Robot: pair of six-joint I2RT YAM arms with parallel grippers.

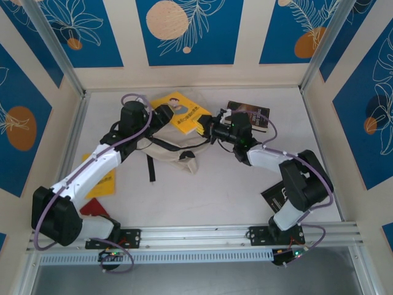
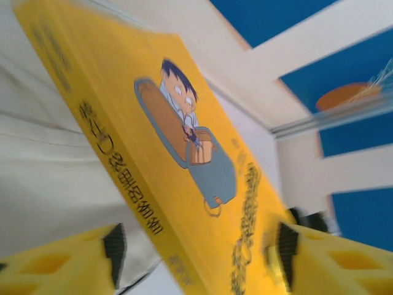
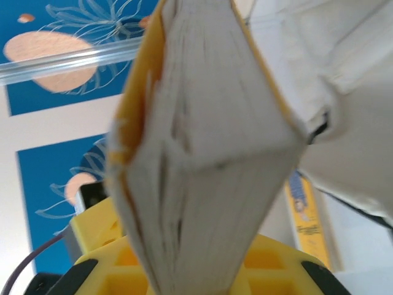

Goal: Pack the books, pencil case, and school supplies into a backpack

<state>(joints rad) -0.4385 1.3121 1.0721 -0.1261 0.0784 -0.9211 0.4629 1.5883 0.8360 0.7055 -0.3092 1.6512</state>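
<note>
A yellow book (image 1: 182,112) with a cartoon cover is held up over the cream-white backpack (image 1: 167,150) at mid table. My right gripper (image 1: 207,128) is shut on its right edge. In the right wrist view the book's white page edge (image 3: 202,153) runs down between the jaws of the right gripper (image 3: 199,276). My left gripper (image 1: 163,115) stands at the book's left side. In the left wrist view the left gripper (image 2: 200,249) is open, the book (image 2: 184,166) lying between its wide-set pads, with a gap on the spine side. Backpack fabric (image 2: 43,184) lies below.
A dark brown book (image 1: 249,114) lies at the back right. Another yellow book (image 1: 101,182) lies under the left arm, with a red item (image 1: 92,208) nearer the base. A black book (image 1: 275,196) sits by the right arm's base. Walls enclose the table.
</note>
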